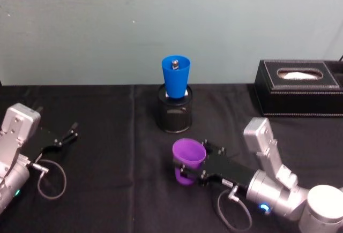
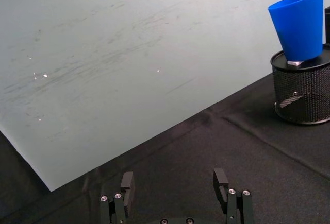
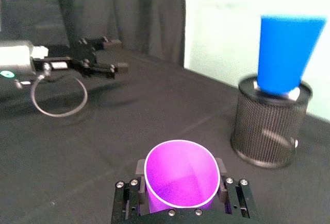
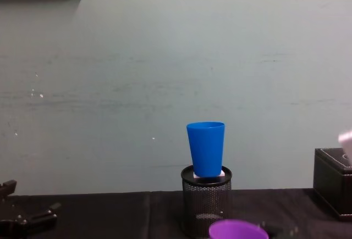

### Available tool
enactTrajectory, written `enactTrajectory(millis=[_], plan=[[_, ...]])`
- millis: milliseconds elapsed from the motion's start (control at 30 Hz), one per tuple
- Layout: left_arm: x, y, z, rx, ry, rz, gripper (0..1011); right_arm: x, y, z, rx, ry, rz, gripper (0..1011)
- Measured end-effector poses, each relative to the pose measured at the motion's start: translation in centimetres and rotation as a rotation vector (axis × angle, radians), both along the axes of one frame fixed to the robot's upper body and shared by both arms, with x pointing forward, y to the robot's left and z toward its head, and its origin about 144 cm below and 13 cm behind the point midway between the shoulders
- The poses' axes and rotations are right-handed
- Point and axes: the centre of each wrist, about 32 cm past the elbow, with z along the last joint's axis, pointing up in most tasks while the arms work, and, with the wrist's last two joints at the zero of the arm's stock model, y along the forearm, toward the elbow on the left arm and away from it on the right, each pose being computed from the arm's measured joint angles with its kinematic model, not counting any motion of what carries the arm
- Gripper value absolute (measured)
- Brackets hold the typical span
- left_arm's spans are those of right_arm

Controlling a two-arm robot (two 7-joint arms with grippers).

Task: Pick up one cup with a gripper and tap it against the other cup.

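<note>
The purple cup (image 1: 188, 159) stands upright in front of the pen holder, with my right gripper (image 1: 187, 170) closing on it from the right; its open mouth (image 3: 180, 177) sits between the fingers, and its rim (image 4: 238, 230) peeks up at the chest view's lower edge. The blue cup (image 1: 176, 76) sits upright on top of the black wire-mesh pen holder (image 1: 174, 115) near the back wall, also blue cup (image 2: 300, 24), (image 3: 285, 54), (image 4: 206, 148). My left gripper (image 1: 71, 134) rests open at the far left of the table, left gripper (image 2: 174, 183).
A black tissue box (image 1: 298, 87) stands at the back right. The table is covered in black cloth (image 1: 107, 179), with the pale wall close behind the pen holder. A grey cable loops beside each arm.
</note>
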Motion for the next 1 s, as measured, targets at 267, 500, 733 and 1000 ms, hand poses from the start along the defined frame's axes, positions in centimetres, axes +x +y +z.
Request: enactTrajectory(millis=[267,500,733,1000], plan=[[0.0,0.0,0.0,0.000,0.000,0.000,1000,-0.4,-0.3,5.1,-0.044,-0.074,0.049,741],[0.0,0.0,0.0,0.000,0.000,0.000,1000,-0.2,-0.6,8.9,-0.051,-0.089,0.063,739],[0.0,0.0,0.0,0.000,0.000,0.000,1000,0.1,-0.6,10.7,-0.060,-0.090,0.065,741],[0.0,0.0,0.0,0.000,0.000,0.000,1000,0.6,-0.5,12.0,-0.052,-0.075,0.066,741]])
